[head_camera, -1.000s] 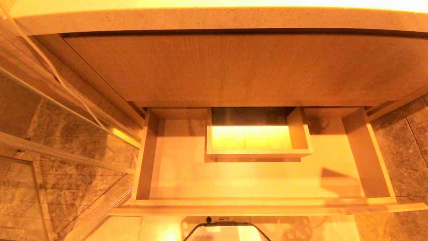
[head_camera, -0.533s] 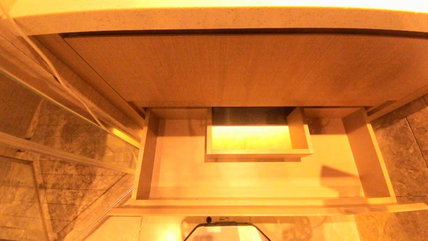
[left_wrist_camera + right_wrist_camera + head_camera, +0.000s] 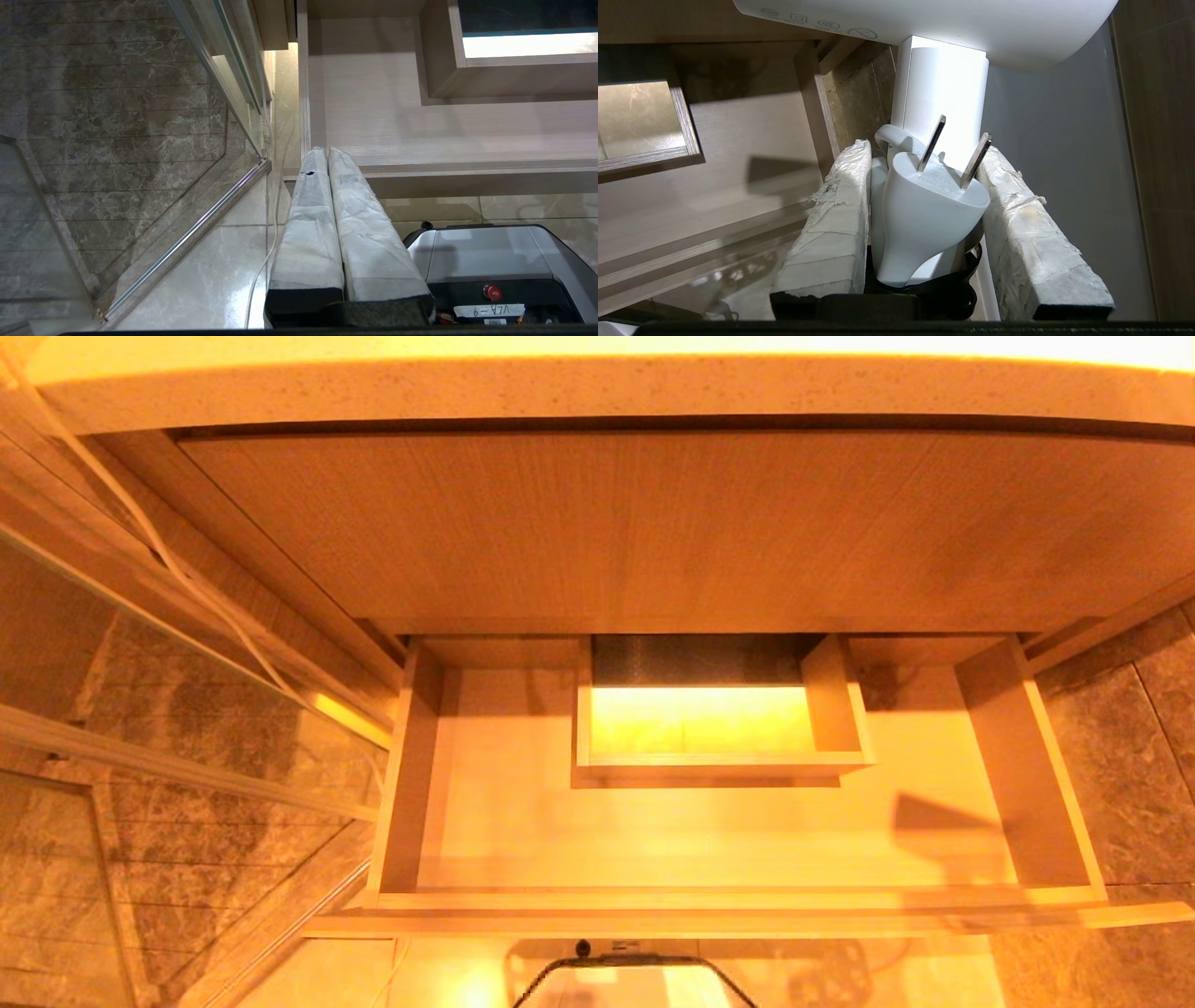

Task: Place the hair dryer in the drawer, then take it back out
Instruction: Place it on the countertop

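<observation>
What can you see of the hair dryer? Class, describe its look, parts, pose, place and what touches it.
The hair dryer shows only in the right wrist view. It looks like smooth white plastic: a rounded barrel with small printed icons, a short handle below it, and a pale plug with two metal prongs lying against the handle. The right gripper's taped fingers clamp handle and plug. It hangs beside the open drawer, outside its right wall.

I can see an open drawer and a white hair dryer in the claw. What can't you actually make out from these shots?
- Hair dryer: barrel cut off by the right wrist view's edge; absent from the head view.
- Right gripper: outside the head view.
- Drawer: rear hidden under the cabinet front, head view.
- Left gripper: seen only in the left wrist view.
</observation>
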{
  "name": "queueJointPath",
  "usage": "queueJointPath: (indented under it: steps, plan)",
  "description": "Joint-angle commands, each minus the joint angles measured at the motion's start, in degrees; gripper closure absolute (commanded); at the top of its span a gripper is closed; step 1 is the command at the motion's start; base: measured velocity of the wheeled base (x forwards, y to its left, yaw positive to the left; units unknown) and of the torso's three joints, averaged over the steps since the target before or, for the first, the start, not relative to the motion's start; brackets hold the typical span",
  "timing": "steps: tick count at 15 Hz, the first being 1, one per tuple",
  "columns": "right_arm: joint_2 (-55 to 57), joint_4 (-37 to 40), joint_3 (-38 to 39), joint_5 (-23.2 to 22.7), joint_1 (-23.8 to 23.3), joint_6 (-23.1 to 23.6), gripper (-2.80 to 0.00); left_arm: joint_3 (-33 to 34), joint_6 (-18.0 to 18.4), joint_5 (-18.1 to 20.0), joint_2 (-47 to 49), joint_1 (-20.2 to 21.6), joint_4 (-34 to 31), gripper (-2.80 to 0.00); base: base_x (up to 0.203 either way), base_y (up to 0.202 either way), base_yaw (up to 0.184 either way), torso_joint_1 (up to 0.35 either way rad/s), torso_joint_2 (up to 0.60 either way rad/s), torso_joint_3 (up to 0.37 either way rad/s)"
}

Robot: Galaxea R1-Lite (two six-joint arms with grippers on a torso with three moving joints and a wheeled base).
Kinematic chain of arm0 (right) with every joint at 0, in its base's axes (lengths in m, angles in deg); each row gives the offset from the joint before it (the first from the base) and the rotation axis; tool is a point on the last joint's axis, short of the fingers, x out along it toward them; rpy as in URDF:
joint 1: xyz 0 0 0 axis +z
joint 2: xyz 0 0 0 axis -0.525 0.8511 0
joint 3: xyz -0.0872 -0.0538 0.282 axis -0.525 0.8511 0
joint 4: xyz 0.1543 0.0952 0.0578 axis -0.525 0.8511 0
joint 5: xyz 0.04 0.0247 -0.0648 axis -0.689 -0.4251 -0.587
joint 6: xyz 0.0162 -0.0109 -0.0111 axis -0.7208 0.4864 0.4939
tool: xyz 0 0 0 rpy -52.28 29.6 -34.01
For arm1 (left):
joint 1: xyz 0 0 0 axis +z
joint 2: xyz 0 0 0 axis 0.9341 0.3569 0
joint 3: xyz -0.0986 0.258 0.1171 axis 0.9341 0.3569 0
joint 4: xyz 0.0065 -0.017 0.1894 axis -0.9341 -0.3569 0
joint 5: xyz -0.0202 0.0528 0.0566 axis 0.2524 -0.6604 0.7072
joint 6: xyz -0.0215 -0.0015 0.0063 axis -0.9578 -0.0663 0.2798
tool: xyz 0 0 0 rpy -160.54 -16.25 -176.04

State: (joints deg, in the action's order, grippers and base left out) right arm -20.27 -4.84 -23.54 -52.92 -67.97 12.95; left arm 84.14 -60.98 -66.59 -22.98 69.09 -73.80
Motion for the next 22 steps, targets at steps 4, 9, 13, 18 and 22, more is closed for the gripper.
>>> queueJointPath:
  steps: [4,9,13,18,22]
  plan:
    - [3.74,-0.26,-2.85,-0.02,0.0,0.07,0.0,0.09,0.02,-0.01,0.0,0.0,0.04,0.0,0.0,0.0,0.0,0.0,0.0,0.0]
    - [9.24,-4.13,-5.04,-0.02,0.0,0.08,0.0,0.09,0.02,-0.01,0.0,0.0,0.04,0.0,0.0,0.0,0.0,0.0,0.0,0.0]
    - [10.71,-5.11,-5.11,0.16,0.0,0.08,0.0,0.09,0.02,-0.01,0.0,0.0,0.04,0.0,0.0,0.0,0.0,0.0,0.0,0.0]
    - [10.09,-5.93,-5.02,-0.24,0.09,-0.01,0.0,0.09,0.02,-0.01,0.0,0.0,0.04,0.0,0.0,0.0,0.0,0.0,0.0,0.0]
    - [9.75,-7.85,-5.11,-0.32,0.26,0.34,0.0,0.09,0.02,-0.01,0.0,0.0,-0.02,0.0,0.0,0.0,0.0,0.175,0.02,0.193]
